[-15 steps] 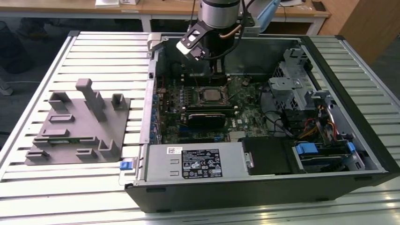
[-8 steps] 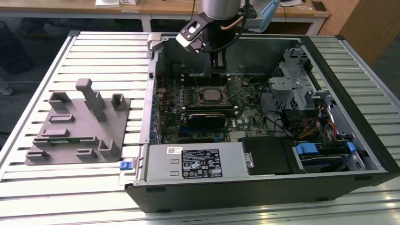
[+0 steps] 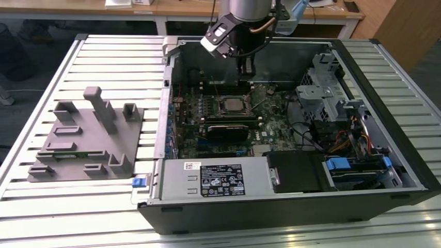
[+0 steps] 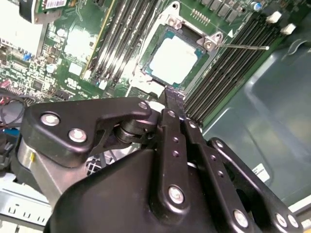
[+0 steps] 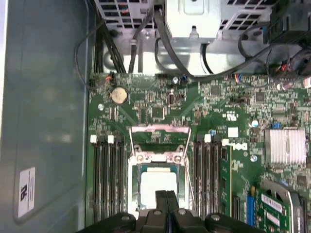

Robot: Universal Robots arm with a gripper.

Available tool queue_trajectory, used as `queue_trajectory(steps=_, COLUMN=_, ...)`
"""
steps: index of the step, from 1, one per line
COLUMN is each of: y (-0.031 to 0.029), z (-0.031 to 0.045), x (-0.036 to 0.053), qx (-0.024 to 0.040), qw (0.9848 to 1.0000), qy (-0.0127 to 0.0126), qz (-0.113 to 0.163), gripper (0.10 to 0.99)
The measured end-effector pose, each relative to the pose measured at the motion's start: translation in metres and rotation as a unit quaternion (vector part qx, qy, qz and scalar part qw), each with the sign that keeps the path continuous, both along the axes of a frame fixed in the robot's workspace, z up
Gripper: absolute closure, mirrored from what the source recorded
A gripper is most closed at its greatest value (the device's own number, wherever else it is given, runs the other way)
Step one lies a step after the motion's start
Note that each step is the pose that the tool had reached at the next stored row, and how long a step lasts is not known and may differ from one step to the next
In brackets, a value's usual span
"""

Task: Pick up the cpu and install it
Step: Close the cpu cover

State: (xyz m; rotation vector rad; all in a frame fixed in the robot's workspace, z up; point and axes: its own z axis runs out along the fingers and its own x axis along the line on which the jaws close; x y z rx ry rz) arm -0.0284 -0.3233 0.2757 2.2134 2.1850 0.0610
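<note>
Tool point(image 5: 166, 194), its two fingers pressed together on nothing, hangs inside the one open computer case point(image 3: 276, 217), and in the first wrist view its tips cover one edge of the single cpu point(image 5: 158, 180), which lies seated in the socket point(image 5: 158, 158) on the motherboard point(image 5: 146, 104). From the exterior view's left come one grey fixture point(image 3: 86, 137) on the slatted surface point(image 3: 103, 57), then the case, with the cpu in full view below the tool.

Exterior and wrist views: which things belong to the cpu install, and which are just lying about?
Job: cpu, in its socket frame; claw, near it.
Lying about: grey fixture, power supply, drive cage.
</note>
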Motion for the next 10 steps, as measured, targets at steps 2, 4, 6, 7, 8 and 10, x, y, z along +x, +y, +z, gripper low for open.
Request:
queue_trajectory(steps=2, y=-0.0023, z=-0.0001, x=0.0, qx=0.0, qw=1.0, qy=0.0, qz=0.0, gripper=0.98)
queue_trajectory(steps=4, y=-0.0054, z=-0.0001, x=0.0, qx=0.0, qw=1.0, qy=0.0, qz=0.0, gripper=0.98)
queue_trajectory(steps=6, y=-0.0061, z=-0.0002, x=0.0025, qx=0.0, qw=1.0, qy=0.0008, qz=0.0, gripper=0.98)
queue_trajectory(steps=7, y=-0.0061, z=-0.0002, x=0.0057, qx=0.0001, qw=1.0, qy=0.0019, qz=0.0, gripper=0.98)
queue_trajectory(steps=8, y=-0.0061, z=-0.0001, x=0.0094, qx=0.0, qw=1.0, qy=0.0032, qz=0.0, gripper=0.98)
queue_trajectory(steps=10, y=-0.0062, z=-0.0002, x=0.0158, qx=0.0001, qw=1.0, qy=0.0057, qz=0.0, gripper=0.98)
